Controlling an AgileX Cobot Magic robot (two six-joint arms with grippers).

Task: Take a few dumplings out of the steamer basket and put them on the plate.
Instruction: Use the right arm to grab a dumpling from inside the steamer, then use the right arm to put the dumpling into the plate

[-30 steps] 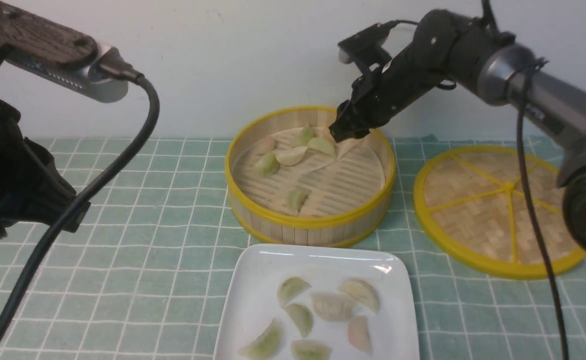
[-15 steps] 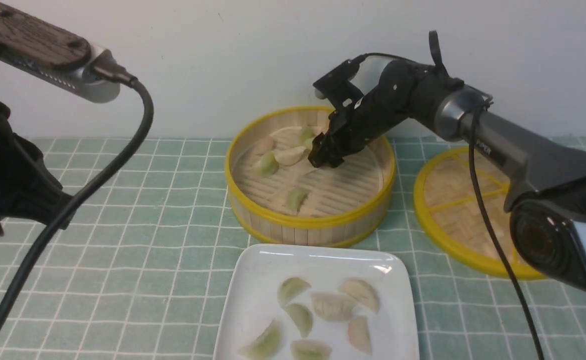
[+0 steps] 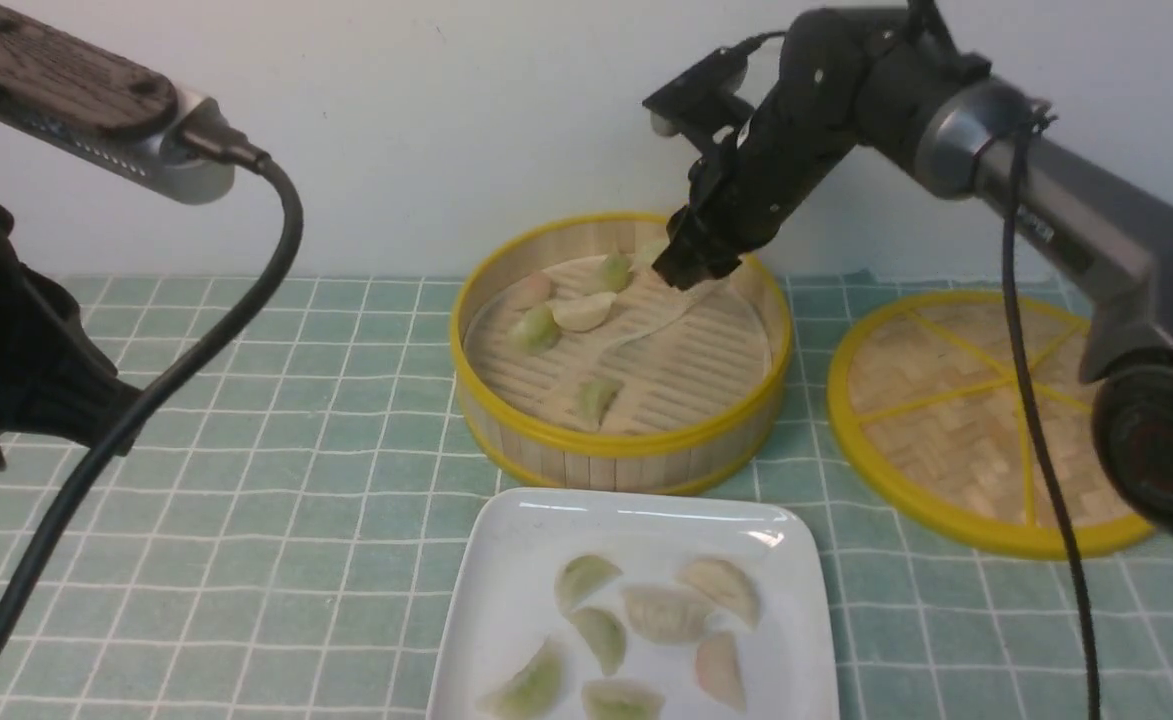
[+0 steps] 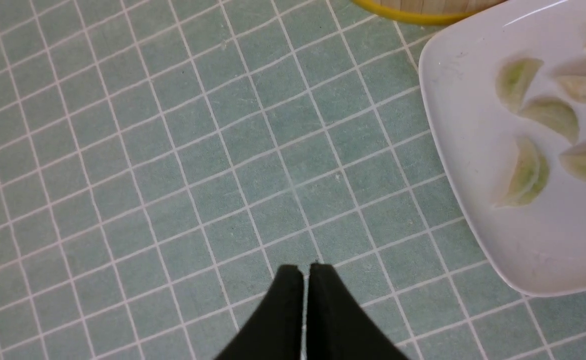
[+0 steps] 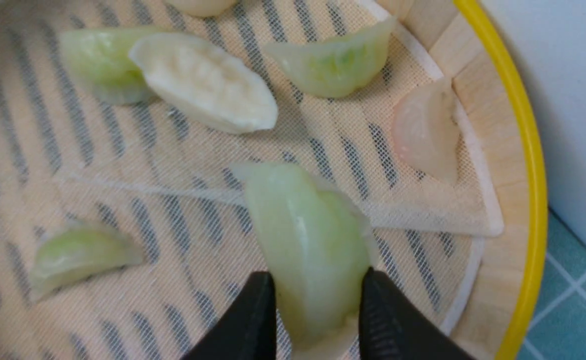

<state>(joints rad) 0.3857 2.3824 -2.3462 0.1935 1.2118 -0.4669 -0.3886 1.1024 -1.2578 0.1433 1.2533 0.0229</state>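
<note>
A pale green dumpling (image 5: 307, 250) is pinched between the two fingers of the right pincer (image 3: 686, 268), over the far side of the steamer basket (image 3: 621, 445). Several other dumplings (image 3: 584, 312) lie on the basket's pale liner (image 3: 646, 320), which is partly folded over. Just in front of the basket stands the white plate (image 3: 506, 540) with seven dumplings (image 3: 666, 612) on it. The woven lid (image 3: 986, 420) lies flat to the basket's right. The left pincer (image 4: 305, 270) is closed and empty, above the green checked table (image 3: 296, 450) left of the plate.
</note>
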